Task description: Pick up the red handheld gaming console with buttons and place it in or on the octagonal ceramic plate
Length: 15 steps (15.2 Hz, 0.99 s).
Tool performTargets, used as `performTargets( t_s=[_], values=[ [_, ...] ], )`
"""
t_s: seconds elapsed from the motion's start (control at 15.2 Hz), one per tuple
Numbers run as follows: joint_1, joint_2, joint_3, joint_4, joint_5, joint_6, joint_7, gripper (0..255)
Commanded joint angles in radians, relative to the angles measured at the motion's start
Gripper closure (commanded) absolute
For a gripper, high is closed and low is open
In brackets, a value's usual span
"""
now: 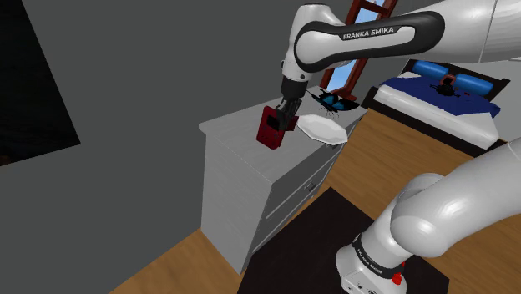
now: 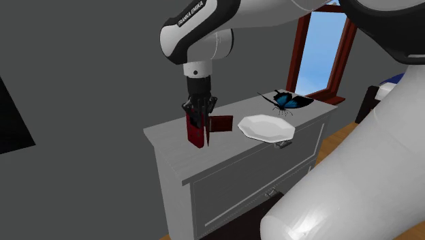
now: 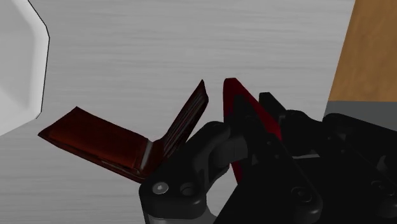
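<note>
While it is clamped tight in the black gripper point(image 2: 198, 114), the red console point(image 2: 195, 135) is held upright over the left end of the grey dresser point(image 2: 231, 184) top. A dark red folded case point(image 2: 220, 124) is seen lying open just beside it. The white octagonal plate point(image 2: 265, 127) is set apart by the front edge, near a blue butterfly point(image 2: 289, 101) at the back corner.

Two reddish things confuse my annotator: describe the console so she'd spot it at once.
Find the grey dresser by the window. Over its top, the arm's black hand clasps the console: a bright red slab held on edge. The darker red folded case lies open on the dresser beside the white plate.
</note>
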Motion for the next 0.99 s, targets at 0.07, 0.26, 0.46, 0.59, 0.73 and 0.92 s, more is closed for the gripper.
performTargets(
  t_s=[0.07, 0.26, 0.46, 0.59, 0.73, 0.92],
  values=[
    [0.000, 0.001, 0.000, 0.000, 0.000, 0.000, 0.000, 255],
    [0.000, 0.001, 0.000, 0.000, 0.000, 0.000, 0.000, 255],
    [0.000, -0.006, 0.000, 0.020, 0.000, -0.027, 0.000, 255],
    [0.000, -0.011, 0.000, 0.043, 0.000, -0.055, 0.000, 255],
    [0.000, -0.016, 0.000, 0.065, 0.000, -0.082, 0.000, 255],
    [0.000, -0.021, 0.000, 0.101, 0.000, -0.123, 0.000, 255]
  ],
)
